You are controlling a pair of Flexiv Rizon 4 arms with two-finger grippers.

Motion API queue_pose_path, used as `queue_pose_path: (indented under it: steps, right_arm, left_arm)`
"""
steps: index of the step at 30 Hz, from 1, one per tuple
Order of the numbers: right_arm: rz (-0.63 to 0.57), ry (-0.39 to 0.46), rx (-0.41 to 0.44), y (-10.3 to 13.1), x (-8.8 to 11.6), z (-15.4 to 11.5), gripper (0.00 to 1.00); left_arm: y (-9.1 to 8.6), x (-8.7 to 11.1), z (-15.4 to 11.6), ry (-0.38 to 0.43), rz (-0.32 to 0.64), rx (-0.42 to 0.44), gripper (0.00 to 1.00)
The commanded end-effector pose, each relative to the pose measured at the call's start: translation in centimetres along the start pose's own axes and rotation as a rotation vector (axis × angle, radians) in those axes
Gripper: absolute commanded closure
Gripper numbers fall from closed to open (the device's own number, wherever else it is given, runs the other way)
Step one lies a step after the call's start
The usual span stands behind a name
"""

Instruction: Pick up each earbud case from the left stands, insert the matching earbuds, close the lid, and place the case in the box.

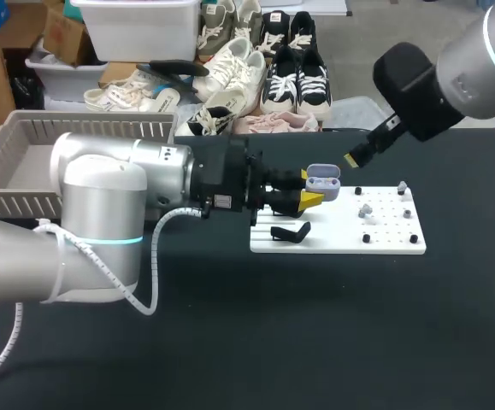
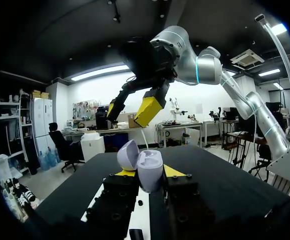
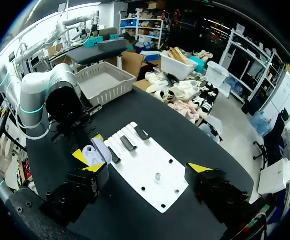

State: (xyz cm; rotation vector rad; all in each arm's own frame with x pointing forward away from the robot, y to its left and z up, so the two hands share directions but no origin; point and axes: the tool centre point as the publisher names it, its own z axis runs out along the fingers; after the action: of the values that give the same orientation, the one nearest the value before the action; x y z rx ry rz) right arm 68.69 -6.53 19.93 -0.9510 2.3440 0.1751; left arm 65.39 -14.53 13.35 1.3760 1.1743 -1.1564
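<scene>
- Grips the lavender earbud case [image 1: 322, 180] with the left gripper [image 1: 310, 198], yellow tips pressed to its two sides, lid swung open and tipped up.
- Holds that case over the far-left corner of the white stand board [image 1: 384, 237], clear of the black tabletop [image 1: 315, 342].
- Hangs the right gripper [image 2: 130, 109] above and beyond the case, fingers spread well apart.
- Shows a black stand [image 1: 290, 231] on the board just beside the left gripper, and small grey pieces [image 1: 364, 209] on the board's right half.
- Has the slatted box [image 1: 25, 162] at the tabletop's far left, well apart from the case.
</scene>
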Motion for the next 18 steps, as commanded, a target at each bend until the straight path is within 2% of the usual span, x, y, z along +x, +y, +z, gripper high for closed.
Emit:
queue_pose_path:
  steps: [1,9,18]
  right_arm:
    - [0.021,0.036,0.146,-0.7,1.1,-0.9,0.0]
    - [0.055,0.164,0.24,-3.2,3.5,0.5,0.0]
    - [0.079,0.321,0.35,-5.5,4.8,3.6,0.0]
  left_arm:
    - [-0.4,0.6,-0.5,-0.014,-0.006,-0.008,1.0]
    - [-0.5,0.9,-1.3,-0.01,-0.006,-0.019,1.0]
    - [-0.6,1.0,-1.6,0.014,-0.008,-0.031,1.0]
